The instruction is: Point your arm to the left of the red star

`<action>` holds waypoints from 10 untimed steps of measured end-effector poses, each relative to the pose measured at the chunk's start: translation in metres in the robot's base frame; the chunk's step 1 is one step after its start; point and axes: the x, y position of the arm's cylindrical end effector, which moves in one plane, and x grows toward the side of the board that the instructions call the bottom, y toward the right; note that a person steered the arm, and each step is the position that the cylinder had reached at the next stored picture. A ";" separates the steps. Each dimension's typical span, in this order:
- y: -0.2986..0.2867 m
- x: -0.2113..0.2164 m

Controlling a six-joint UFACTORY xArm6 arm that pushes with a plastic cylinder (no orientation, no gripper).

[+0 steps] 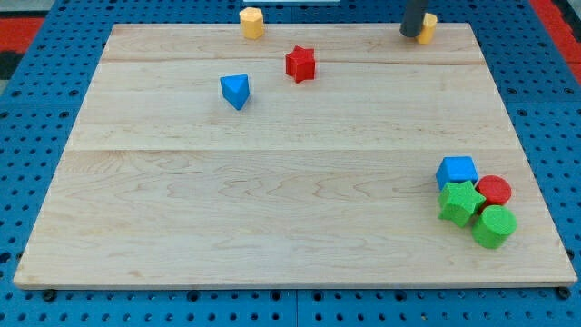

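Tip (pixel 411 34) touches yellow block (pixel 427 27), far right of upright red star (pixel 300 64).

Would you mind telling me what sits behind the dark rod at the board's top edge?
A yellow block sits right behind my tip; its right part shows. The rod hides its left edge, so its shape stays unclear.

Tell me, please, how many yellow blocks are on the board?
2, both at the view's top edge: one yellow block left of centre, another yellow block at the right, partly hidden behind my tip.
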 end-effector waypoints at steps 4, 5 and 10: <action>-0.065 0.080; -0.104 0.106; -0.212 0.126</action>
